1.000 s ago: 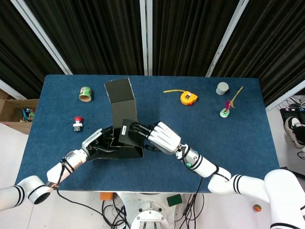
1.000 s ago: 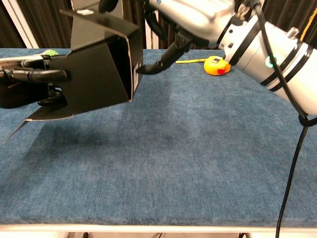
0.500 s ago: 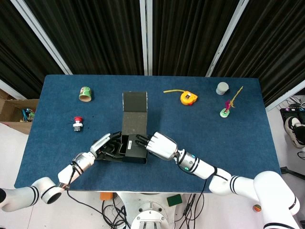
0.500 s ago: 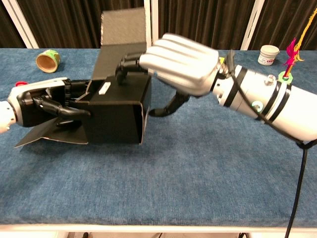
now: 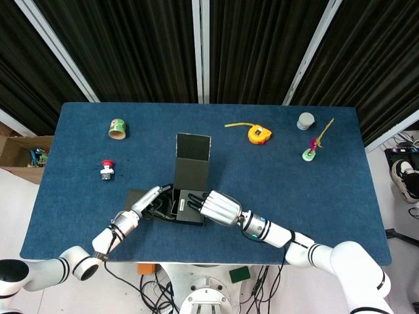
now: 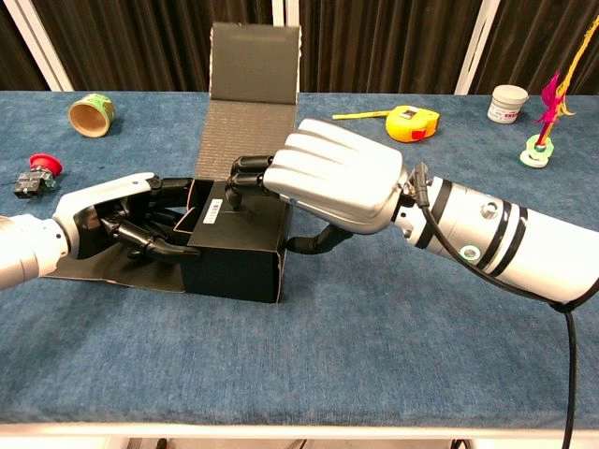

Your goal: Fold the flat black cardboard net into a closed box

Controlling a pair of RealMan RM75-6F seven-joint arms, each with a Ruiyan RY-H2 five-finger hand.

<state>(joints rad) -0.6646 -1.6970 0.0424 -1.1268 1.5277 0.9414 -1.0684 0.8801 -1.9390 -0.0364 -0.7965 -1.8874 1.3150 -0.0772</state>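
The black cardboard net (image 6: 239,245) stands half-formed on the counter (image 6: 374,355): walls raised, lid flap upright and unclosed. The left hand (image 6: 122,224) grips its side; the right hand (image 6: 332,182) seemingly clamps its top edge.

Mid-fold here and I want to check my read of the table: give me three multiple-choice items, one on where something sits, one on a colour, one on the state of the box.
1. Where is the tape measure relative to the black box?
A. far-right of it
B. near-left of it
C. inside it

2. What colour is the top of the small button at the left?
A. blue
B. red
C. white

3. How is the box's long lid flap?
A. folded shut
C. torn off
B. open, standing up behind the box

Answers: 1 A, the head view shows it beyond and right of the box. 2 B, the cap shows red in both views. 3 B, the flap rises behind the box while the left hand and right hand hold the box.
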